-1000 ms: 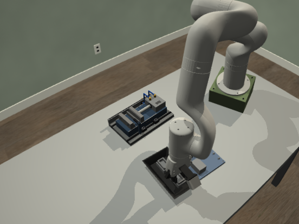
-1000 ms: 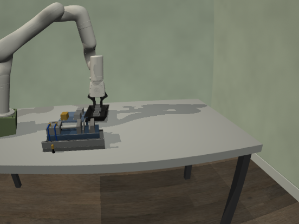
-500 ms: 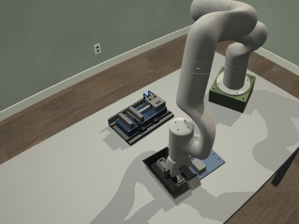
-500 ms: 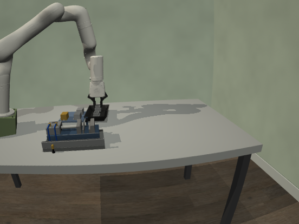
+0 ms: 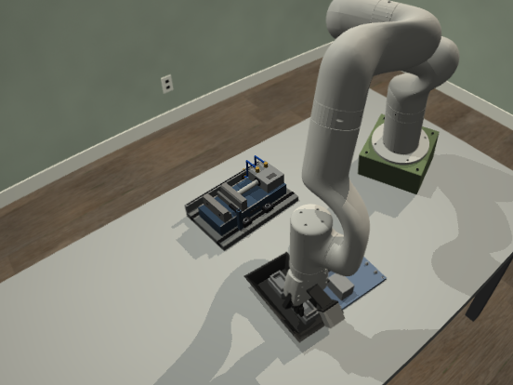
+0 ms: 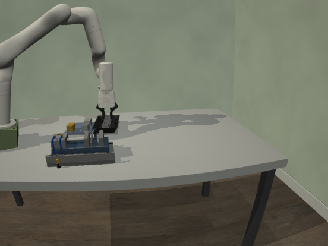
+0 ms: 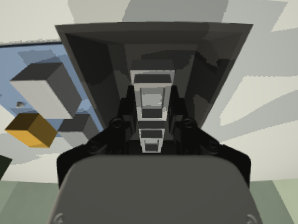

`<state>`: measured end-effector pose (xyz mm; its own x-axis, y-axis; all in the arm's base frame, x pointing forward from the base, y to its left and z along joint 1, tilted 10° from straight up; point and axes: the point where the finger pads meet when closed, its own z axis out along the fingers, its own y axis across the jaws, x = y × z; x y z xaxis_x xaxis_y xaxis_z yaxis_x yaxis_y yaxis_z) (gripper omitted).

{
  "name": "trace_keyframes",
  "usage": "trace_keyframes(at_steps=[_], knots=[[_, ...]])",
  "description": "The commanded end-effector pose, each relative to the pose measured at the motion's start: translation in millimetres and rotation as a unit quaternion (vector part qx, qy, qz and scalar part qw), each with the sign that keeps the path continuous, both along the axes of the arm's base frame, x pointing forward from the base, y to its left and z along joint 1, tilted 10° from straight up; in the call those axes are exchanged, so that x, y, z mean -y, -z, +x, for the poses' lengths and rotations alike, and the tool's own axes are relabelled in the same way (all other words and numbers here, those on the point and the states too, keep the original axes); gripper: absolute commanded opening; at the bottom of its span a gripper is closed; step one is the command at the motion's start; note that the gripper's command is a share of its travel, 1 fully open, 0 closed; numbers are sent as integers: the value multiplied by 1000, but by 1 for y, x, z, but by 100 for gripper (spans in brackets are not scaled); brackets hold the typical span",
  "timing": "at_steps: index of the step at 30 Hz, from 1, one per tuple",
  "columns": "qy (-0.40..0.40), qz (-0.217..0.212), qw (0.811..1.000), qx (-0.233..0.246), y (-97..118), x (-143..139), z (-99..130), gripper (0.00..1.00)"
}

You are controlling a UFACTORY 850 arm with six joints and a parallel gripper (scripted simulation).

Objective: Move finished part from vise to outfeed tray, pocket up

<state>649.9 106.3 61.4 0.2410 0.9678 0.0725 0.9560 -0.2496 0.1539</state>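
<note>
The finished part (image 7: 151,107) is clenched in the end effector (image 7: 151,131) and held low inside the outfeed tray (image 5: 255,281), pocket turned up, so that it can be laid flat on the floor. The vise (image 5: 232,205) is seen empty on the desk (image 5: 116,302). Release is judged not yet due.

Gripper (image 6: 107,114) clamps part (image 6: 107,121) inside tray (image 6: 116,123) (vise (image 6: 80,148) nearer).

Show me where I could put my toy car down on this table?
Bare table stretches right of the vise to the far edge. It's crowded where the pincer holds the part over the black tray, beside the blue plate.
</note>
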Motion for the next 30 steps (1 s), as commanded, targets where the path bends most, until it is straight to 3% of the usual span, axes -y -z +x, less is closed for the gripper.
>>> trace_keyframes(at_steps=[1, 30], knots=[[0, 0, 1000, 1, 2, 0, 1, 0], [0, 0, 1000, 1, 5, 0, 2, 0]])
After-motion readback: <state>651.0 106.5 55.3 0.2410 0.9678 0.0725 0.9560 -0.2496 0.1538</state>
